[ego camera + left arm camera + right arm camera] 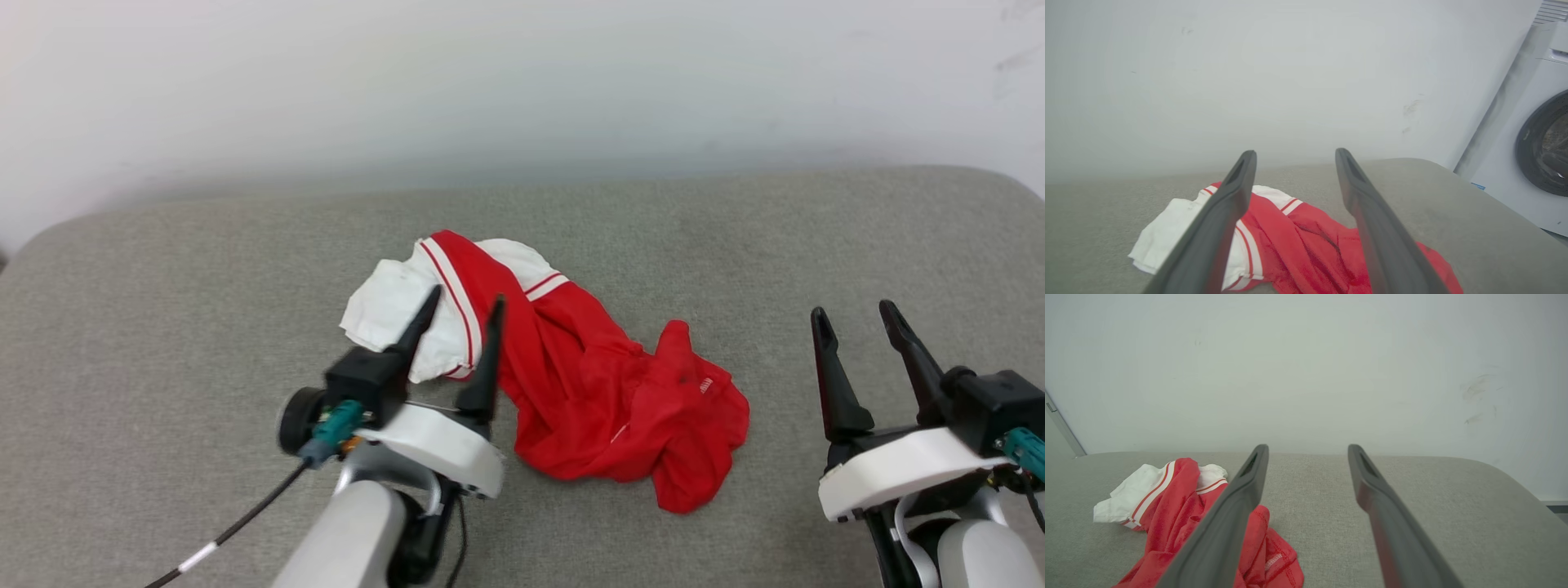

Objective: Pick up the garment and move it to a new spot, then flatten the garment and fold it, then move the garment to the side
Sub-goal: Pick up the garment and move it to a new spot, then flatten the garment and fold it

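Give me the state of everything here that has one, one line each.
Garment, crumpled in a heap, unfolded, lying free on the grey surface.
Left gripper, open, empty, over the garment's white end.
Right gripper, open, empty, off to the garment's side.
Washer, door closed.

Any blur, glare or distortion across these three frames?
Head view: left gripper slightly blurred, garment sharp, flat light, no glare. Left wrist view: soft overall, washing machine leans from lens distortion. Right wrist view: grey upholstery weave crisp, fingers soften near the lens.
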